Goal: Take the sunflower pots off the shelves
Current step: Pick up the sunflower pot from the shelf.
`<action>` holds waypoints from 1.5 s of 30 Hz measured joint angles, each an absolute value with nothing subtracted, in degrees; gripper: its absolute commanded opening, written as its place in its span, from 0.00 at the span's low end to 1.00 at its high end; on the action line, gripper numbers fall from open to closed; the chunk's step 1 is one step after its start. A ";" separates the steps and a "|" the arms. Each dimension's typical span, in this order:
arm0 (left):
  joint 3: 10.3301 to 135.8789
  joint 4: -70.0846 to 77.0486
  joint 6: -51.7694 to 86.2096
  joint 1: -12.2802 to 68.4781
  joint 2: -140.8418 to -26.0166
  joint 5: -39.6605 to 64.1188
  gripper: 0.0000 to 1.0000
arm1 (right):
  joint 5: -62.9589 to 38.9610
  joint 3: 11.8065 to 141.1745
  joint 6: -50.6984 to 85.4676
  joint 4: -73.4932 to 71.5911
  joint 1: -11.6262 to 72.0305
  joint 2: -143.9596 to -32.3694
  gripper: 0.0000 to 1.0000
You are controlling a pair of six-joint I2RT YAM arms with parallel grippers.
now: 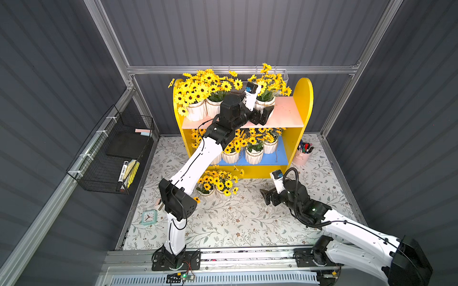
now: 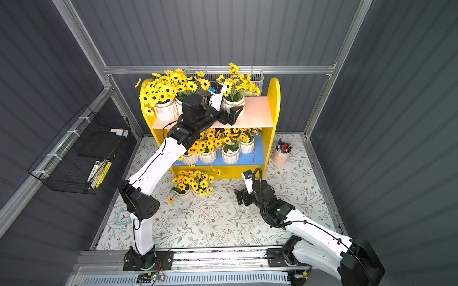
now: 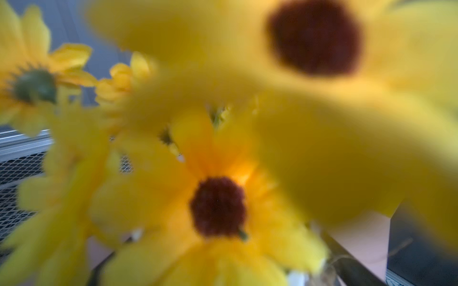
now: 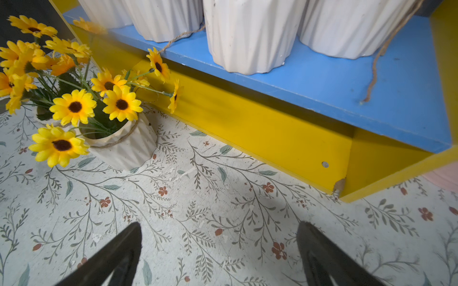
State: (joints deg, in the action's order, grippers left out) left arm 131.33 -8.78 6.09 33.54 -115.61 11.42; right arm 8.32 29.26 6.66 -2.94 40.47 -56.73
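Now | sunflower pots [image 1: 254,156]: white, ribbed, twine-rimmed, yellow dark-centred blooms | left gripper [image 1: 266,114] against one pot, hold unclear | right gripper [image 1: 264,196] jaws apart

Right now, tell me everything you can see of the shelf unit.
The shelf unit looks like painted wood: yellow side panels with rounded tops, a pale pink upper board, a blue lower board and a yellow base strip chipped at one corner. It stands upright on the floral table cover near the back wall. Three sunflower pots stand on the upper board, about four on the lower. The left claw reaches over the upper board.
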 measured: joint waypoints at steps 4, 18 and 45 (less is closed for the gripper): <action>135.81 -10.90 6.98 33.54 -118.04 11.44 0.99 | 8.27 29.26 6.81 -2.90 40.36 -56.73 0.99; 138.52 -12.53 8.23 33.52 -120.07 12.93 0.97 | 8.21 29.26 7.09 -2.68 40.29 -56.40 0.99; 135.22 -9.21 7.31 33.71 -118.63 16.62 0.00 | 9.47 29.43 7.11 -1.93 40.27 -55.79 0.99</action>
State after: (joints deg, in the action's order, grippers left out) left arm 135.22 -9.21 7.31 33.71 -118.63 16.62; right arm 9.47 29.43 7.11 -1.93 40.27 -55.79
